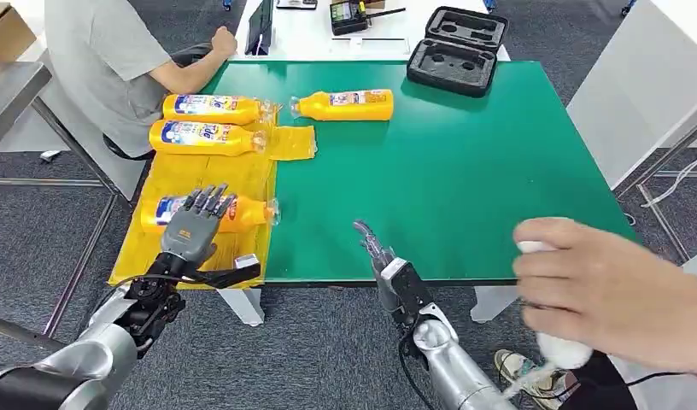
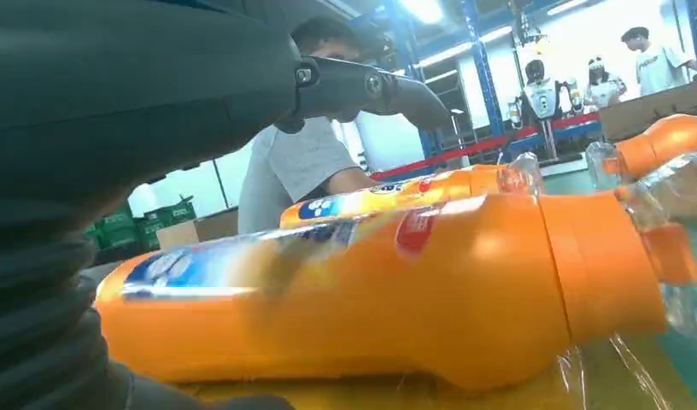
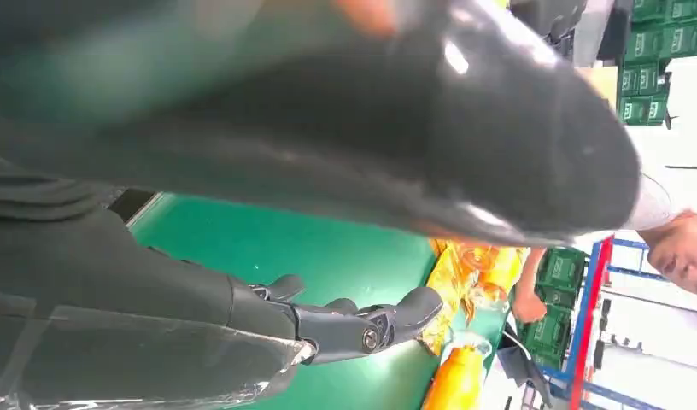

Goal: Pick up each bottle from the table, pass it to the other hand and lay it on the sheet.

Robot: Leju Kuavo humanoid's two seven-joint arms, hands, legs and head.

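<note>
Left robot hand (image 1: 194, 226) covers middle of nearest bottle (image 1: 243, 212); label partly hidden. Person's hand (image 1: 597, 286) at right blurred, cut by picture edge; white object under it unclear. Seated person (image 1: 106, 60) cut off at top edge. Sheet (image 1: 157, 243) near edge partly hidden behind left robot arm. Left wrist view: bottle label (image 2: 208, 265) blurred, unreadable; distant figures too small to tell. Right wrist view: right robot hand (image 3: 354, 325) blurred close up, grasp unclear.

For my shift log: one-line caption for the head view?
Left hand hovers above a bottle lying on the yellow sheet; right hand empty above the green table.
</note>
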